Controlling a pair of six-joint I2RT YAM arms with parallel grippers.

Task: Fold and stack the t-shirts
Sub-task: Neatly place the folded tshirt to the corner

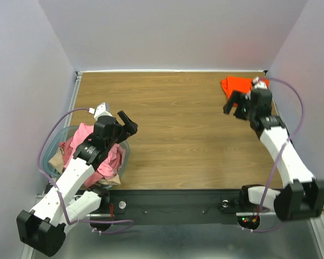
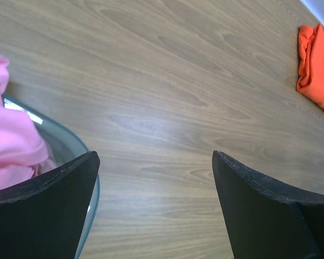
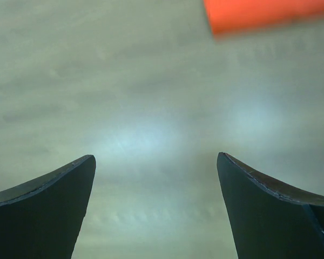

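Although half hidden by the splayed left gripper [image 2: 154, 156], the clear plastic basket [image 2: 65, 132] holds pink cotton t-shirts [image 2: 11, 135]; beyond the splayed right gripper [image 3: 156, 157], an orange-red t-shirt [image 3: 259, 13] sits cropped.

The wood-grain tabletop [image 1: 178, 124] carries 2 things: a folded orange-red t-shirt [image 1: 238, 84] in its far right corner, and a clear basket [image 2: 65, 141] holding a pink t-shirt [image 1: 82, 136] at its near left corner.

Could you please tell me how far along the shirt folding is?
Done: the orange shirt lies folded at the far right corner. In hand: nothing; left jaws and right jaws are open, empty. Left: the pink shirt and beige shirt, in the basket.
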